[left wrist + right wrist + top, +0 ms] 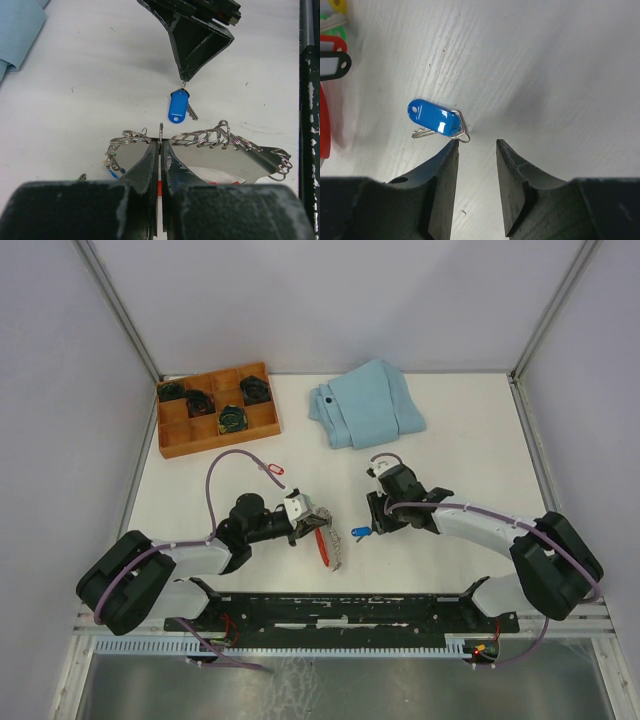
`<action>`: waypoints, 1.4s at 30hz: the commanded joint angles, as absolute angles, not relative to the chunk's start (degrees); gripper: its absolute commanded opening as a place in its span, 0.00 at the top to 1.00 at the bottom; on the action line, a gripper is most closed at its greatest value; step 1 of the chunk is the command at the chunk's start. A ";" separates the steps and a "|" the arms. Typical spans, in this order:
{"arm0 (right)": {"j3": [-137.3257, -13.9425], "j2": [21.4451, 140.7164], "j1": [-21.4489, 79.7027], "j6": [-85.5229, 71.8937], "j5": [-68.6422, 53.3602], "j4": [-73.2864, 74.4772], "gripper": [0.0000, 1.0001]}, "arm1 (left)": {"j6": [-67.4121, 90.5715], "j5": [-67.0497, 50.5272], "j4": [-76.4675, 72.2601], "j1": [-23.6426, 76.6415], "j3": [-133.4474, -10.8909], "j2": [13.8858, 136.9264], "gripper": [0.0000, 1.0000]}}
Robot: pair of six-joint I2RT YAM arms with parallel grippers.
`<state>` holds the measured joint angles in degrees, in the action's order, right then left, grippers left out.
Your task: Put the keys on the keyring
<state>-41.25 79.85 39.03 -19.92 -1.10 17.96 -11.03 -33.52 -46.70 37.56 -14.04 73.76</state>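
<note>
The keyring (329, 547) is held up off the table (450, 440) in front of the arm bases, slightly left of centre. The left gripper (312, 523) is clenched on it.

- Left wrist view: the fingers (146, 165) are pressed together on the edge with the loops, and one metal loop stands up between their tips. The row of silvery loops spreads to both sides. This detail does not show from above.
- One blue-tagged key (360, 532) lies flat on the table, just beside the keyring and apart from it.
- Right wrist view: the right gripper (476, 145) is released, with a clear gap between its fingers and nothing in that gap. The small ring of the blue-tagged key sits just beside one fingertip (453, 146).
- The same view shows four tags at its upper left edge, near the red strip: the yellow tag (337, 5), the green tag (329, 20), the red-rimmed tag (330, 45) and the black-rimmed tag (332, 65). Whether they hang on the loops cannot be told.
- Top view only: one lone red tag (275, 471) lies behind the left arm. One folded light-blue cloth (365, 403) and one wooden tray (172, 445) with four dark items lie at the far side.
</note>
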 commanded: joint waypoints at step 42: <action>-35.69 81.10 37.79 -16.26 -20.17 5.68 0.77 | -12.31 -36.30 -50.01 37.26 -15.81 72.84 0.97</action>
<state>-36.01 82.28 37.95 -16.64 -18.26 7.35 -11.03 -34.87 -46.72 37.56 -14.04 73.76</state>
